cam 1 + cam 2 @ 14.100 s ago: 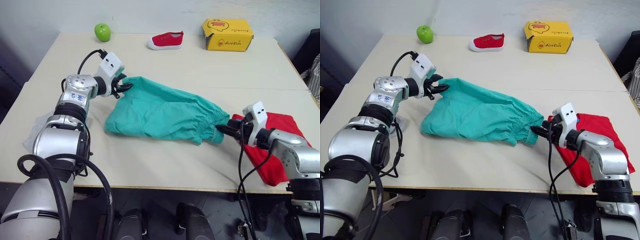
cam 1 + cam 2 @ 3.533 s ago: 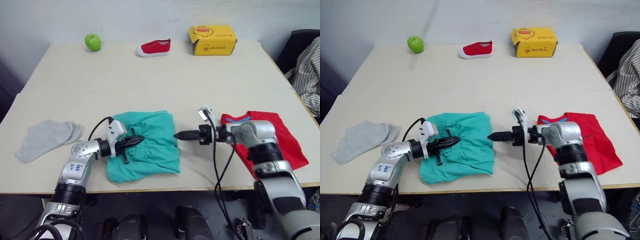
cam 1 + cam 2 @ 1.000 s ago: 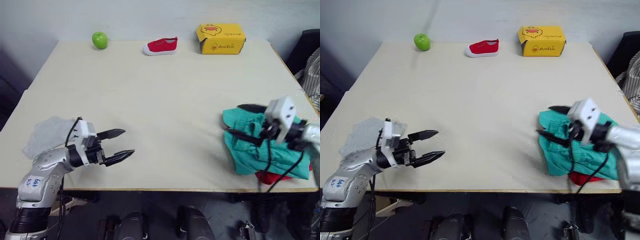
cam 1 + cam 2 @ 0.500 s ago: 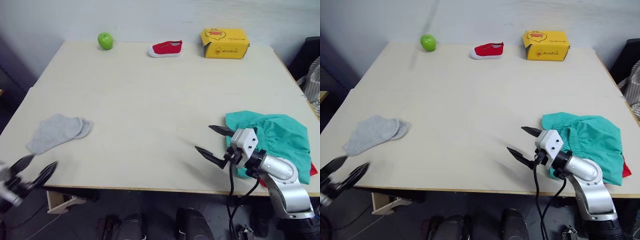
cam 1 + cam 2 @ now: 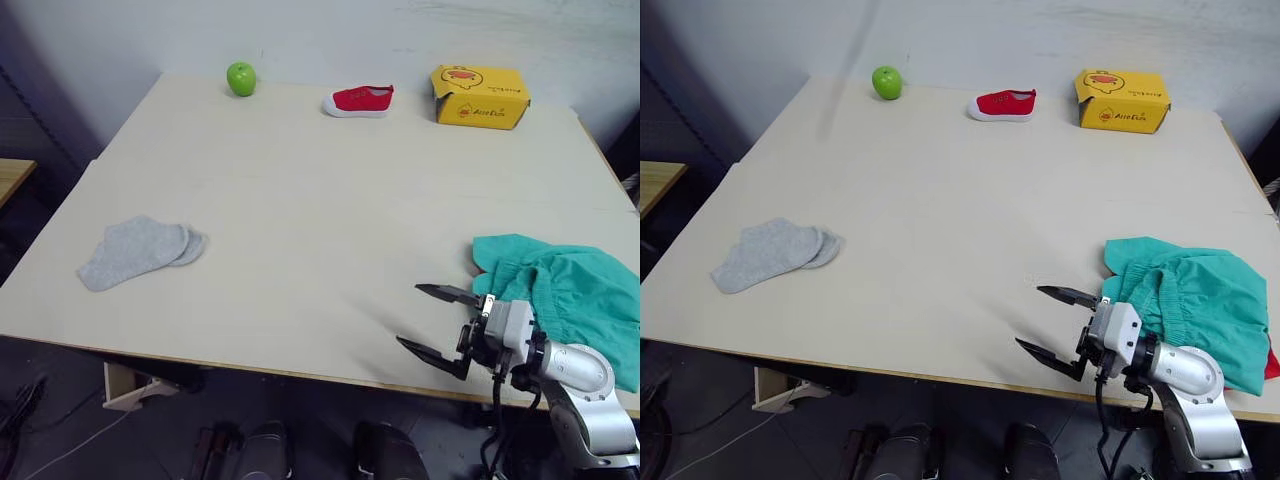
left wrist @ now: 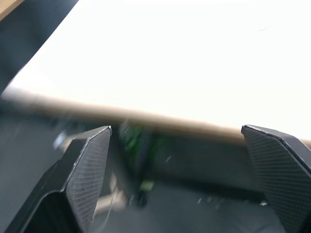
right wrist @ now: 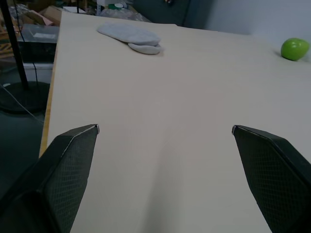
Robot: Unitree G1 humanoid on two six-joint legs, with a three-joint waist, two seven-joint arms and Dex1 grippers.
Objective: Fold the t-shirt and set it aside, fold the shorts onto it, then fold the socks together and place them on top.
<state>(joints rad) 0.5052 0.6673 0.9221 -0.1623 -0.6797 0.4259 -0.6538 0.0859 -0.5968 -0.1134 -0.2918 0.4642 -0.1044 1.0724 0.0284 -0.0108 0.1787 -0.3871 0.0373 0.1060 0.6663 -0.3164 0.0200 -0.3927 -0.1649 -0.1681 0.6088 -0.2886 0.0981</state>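
Socks: I read the pair of light grey cloth socks [image 5: 140,250] as limp, light; pinch both cuffs together.
Right hand [image 5: 1052,327]: fingers apart, empty.
Left hand [image 6: 177,179]: fingers apart, empty.

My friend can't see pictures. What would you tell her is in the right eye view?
The robot's right gripper hangs open over the table's near edge, beside the teal shorts piled on a red t-shirt. Two grey socks lie across the table at its left side. At the far edge sit a green apple, a small red shoe and a yellow box.
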